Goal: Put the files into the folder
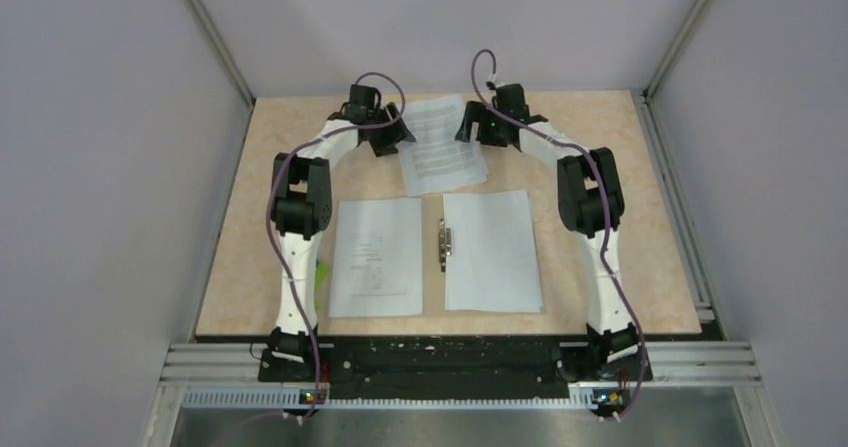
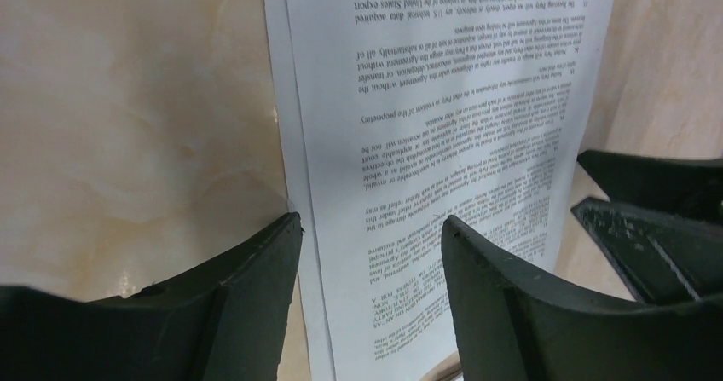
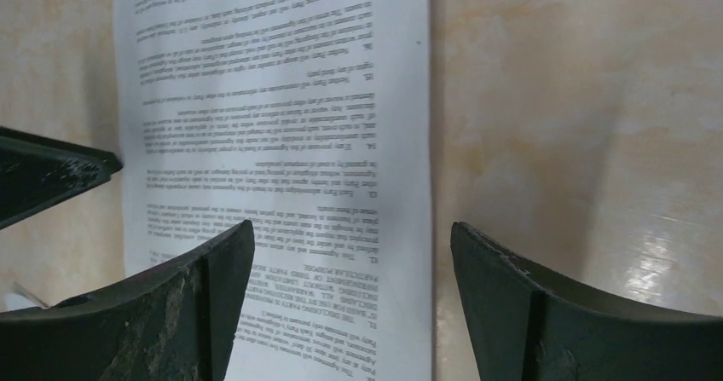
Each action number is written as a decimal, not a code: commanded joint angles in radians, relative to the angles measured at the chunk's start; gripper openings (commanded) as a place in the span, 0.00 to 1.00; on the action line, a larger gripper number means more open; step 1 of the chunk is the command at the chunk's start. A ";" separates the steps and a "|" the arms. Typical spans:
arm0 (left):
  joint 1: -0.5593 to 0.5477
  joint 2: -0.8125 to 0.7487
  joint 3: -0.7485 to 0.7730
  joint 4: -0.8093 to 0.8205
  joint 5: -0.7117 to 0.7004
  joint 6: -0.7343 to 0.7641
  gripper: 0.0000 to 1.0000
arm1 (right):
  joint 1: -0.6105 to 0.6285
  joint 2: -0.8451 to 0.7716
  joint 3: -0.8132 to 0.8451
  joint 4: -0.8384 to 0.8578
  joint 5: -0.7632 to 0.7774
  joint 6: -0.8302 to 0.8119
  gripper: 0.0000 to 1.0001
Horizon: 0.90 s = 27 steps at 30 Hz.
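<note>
Left arm, right arm flank files; free table outside arms.

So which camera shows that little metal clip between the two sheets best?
The top view: the metal clip sits in plain sight mid-table. Both wrist views miss it, showing only the printed pages.

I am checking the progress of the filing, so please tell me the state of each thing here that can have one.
Files: loose stack, slightly fanned, flat on the table beyond the folder, not gripped.
Folder: seems open flat, white sheets on both halves.
Clip: at the spine, between the sheets; open or shut unclear.
Left fingers: open, astride the files' edge.
Right fingers: open, astride the opposite edge.
</note>
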 commanded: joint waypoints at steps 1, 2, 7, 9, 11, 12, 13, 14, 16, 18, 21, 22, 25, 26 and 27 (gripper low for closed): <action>-0.013 0.068 0.091 -0.081 -0.030 -0.019 0.66 | 0.038 0.039 -0.014 -0.032 -0.101 0.057 0.85; -0.019 0.077 0.100 -0.093 -0.034 -0.020 0.66 | 0.042 0.039 -0.021 -0.029 -0.122 0.069 0.84; -0.041 0.098 0.125 -0.126 -0.042 -0.020 0.66 | 0.045 0.038 -0.020 -0.029 -0.207 0.108 0.84; -0.041 0.096 0.126 -0.127 -0.033 -0.024 0.65 | 0.044 0.038 -0.006 -0.040 -0.227 0.112 0.84; -0.041 0.090 0.125 -0.127 -0.026 -0.026 0.64 | 0.040 0.038 0.003 -0.045 -0.240 0.120 0.84; -0.041 0.084 0.123 -0.127 -0.022 -0.027 0.64 | 0.037 0.038 0.005 -0.047 -0.243 0.122 0.84; -0.041 0.076 0.121 -0.125 -0.017 -0.027 0.64 | 0.034 0.039 0.006 -0.050 -0.244 0.123 0.84; -0.041 0.071 0.118 -0.121 -0.010 -0.027 0.64 | 0.032 0.039 0.007 -0.051 -0.247 0.124 0.84; -0.041 0.064 0.122 -0.116 0.012 -0.025 0.63 | 0.028 0.043 0.010 -0.046 -0.267 0.132 0.84; -0.041 0.062 0.129 -0.125 0.030 -0.017 0.63 | 0.025 0.049 0.008 -0.033 -0.295 0.147 0.84; -0.041 0.051 0.124 -0.143 0.019 0.000 0.57 | 0.025 0.047 0.008 -0.024 -0.307 0.155 0.84; -0.041 0.048 0.122 -0.149 0.010 0.007 0.55 | 0.025 0.043 0.008 -0.023 -0.308 0.156 0.84; -0.041 0.045 0.118 -0.157 0.008 0.018 0.43 | 0.025 0.035 0.009 -0.020 -0.316 0.159 0.84; -0.041 0.045 0.118 -0.157 0.015 0.018 0.39 | 0.025 0.032 0.009 -0.018 -0.318 0.161 0.84; -0.041 0.044 0.118 -0.152 0.023 0.018 0.35 | 0.025 0.029 0.010 -0.017 -0.322 0.163 0.84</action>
